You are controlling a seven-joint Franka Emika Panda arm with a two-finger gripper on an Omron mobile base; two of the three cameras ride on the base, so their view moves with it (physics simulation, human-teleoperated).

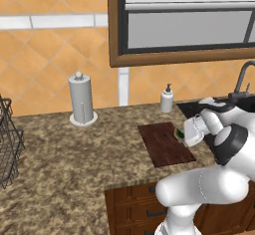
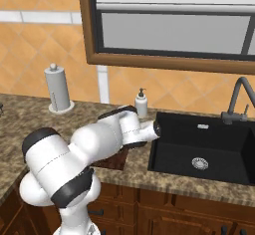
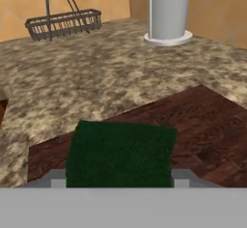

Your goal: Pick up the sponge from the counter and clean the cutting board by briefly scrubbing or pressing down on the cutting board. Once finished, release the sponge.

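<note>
The dark green sponge (image 3: 120, 152) sits between the two finger tips of my gripper (image 3: 119, 179), which is shut on it. Beneath and beyond it lies the reddish-brown cutting board (image 3: 207, 125) on the speckled counter (image 3: 96, 77). In the left base view the sponge (image 1: 179, 132) shows as a small green patch at the right edge of the cutting board (image 1: 163, 144), with the gripper (image 1: 185, 135) reaching in from the right. I cannot tell whether the sponge touches the wood. In the right base view my arm hides most of the cutting board (image 2: 112, 162).
A paper towel holder (image 1: 82, 100) stands at the back of the counter (image 1: 74, 154), and a soap dispenser (image 1: 167, 99) sits behind the board. A wire basket (image 1: 7, 144) is at the far left. The black sink (image 2: 204, 149) and faucet (image 2: 238, 99) lie right of the board.
</note>
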